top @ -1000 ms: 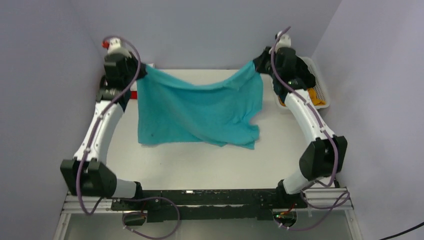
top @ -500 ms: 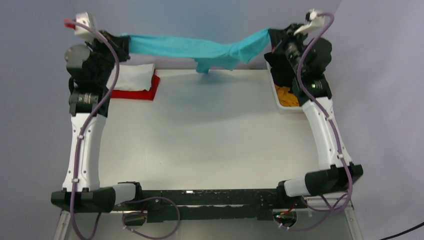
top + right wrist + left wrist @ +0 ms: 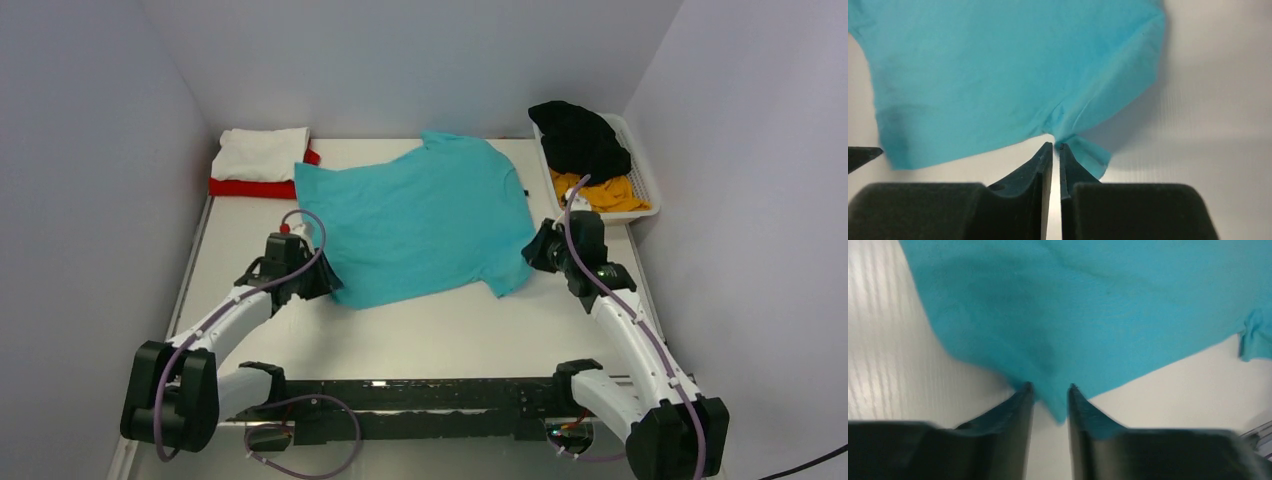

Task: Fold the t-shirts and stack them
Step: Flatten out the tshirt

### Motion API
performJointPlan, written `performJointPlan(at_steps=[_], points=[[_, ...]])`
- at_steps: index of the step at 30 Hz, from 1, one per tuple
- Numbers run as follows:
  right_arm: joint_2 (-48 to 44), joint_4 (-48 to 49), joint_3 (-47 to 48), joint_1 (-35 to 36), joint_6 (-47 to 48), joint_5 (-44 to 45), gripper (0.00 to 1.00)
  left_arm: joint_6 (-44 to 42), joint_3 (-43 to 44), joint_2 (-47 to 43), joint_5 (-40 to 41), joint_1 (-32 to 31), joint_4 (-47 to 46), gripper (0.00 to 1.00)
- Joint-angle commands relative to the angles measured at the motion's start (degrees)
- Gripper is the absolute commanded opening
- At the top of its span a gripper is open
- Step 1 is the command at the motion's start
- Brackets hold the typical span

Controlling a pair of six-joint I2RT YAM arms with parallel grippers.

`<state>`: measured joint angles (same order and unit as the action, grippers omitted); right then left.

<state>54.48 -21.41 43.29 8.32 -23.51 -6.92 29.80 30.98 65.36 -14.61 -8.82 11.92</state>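
Note:
The teal t-shirt point(image 3: 420, 220) lies spread flat on the white table, collar toward the right. My left gripper point(image 3: 325, 285) is low at its near left corner. In the left wrist view point(image 3: 1049, 387) the jaws stand a little apart, with the teal shirt's point(image 3: 1088, 305) corner tip lying loosely between them. My right gripper point(image 3: 535, 250) is at the near right corner. In the right wrist view point(image 3: 1056, 145) the jaws are almost closed, pinching the teal shirt's point(image 3: 998, 75) edge at the tips.
A folded white shirt point(image 3: 262, 152) lies on a folded red shirt point(image 3: 250, 187) at the back left. The white slatted basket point(image 3: 648, 180) at the back right holds a black shirt point(image 3: 578, 135) and a yellow-orange shirt point(image 3: 605, 192). Walls close in on three sides.
Both arms swung the teal shirt up and out over the back of the table, then came down and toward me. The shirt now lies flat, and the left jaws have parted.

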Motion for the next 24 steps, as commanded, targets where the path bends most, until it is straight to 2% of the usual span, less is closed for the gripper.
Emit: performJointPlan(at_steps=[1,2,3,4,5,8,10,13,17,20,24], points=[[-1.7,-9.0,-5.4,0.0,-2.1,0.4,0.17,5.0,-2.3,-2.8,2.5,-3.8,-0.6,0.48],[-1.8,-10.8,-6.0,-0.1,-2.3,0.3,0.33,5.5,-2.0,-3.1,3.9,-4.4,1.5,0.62],[-1.8,-12.4,-6.2,-0.1,-2.4,-0.1,0.62,5.6,-1.5,-3.7,5.7,-4.6,3.8,0.8],[-2.0,-13.9,-5.9,0.0,-2.4,0.0,0.84,5.8,-0.6,-4.5,8.1,-4.7,6.5,0.92],[-2.0,-15.7,-5.0,0.0,-2.5,1.0,0.98,5.7,0.6,-5.6,10.0,-4.7,8.7,0.99],[-2.7,-18.1,-1.0,0.0,-1.5,6.4,1.0,5.3,4.3,-10.4,13.3,-5.1,13.0,0.99],[-2.3,-15.9,1.3,0.0,-0.8,8.5,1.0,4.7,7.3,-12.9,13.8,-5.6,14.4,0.99],[1.5,-6.9,2.0,0.0,-0.7,3.2,1.0,3.7,10.5,-13.0,12.9,-5.9,11.0,0.99],[14.1,6.7,3.2,0.0,-0.4,-7.7,1.0,2.8,13.5,-4.5,6.3,-6.0,1.8,0.99],[25.9,11.0,7.5,0.1,-1.2,-7.0,1.0,3.6,16.3,5.4,1.5,-6.0,-4.4,0.99],[36.1,13.5,11.1,0.7,-2.1,-5.9,1.0,3.8,20.6,17.2,0.3,-6.0,-5.9,0.99]])
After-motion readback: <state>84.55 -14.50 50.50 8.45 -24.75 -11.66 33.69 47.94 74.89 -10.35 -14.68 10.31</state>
